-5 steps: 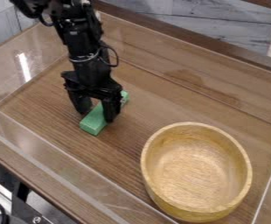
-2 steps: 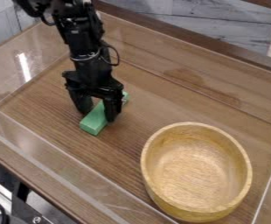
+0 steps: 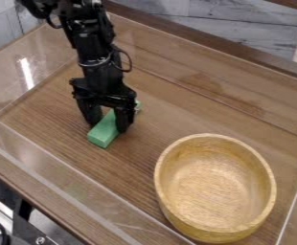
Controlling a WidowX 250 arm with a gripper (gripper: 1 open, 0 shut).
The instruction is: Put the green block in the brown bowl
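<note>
My fingers (image 3: 106, 111) are spread around the green block (image 3: 103, 131), which lies on the table (image 3: 61, 153). It looks light and stiff; I'd pinch its long sides near the middle.

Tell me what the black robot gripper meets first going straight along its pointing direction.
Pointing down, the black robot gripper would probably meet the flat green rectangular block first, though depth is unclear here.
</note>
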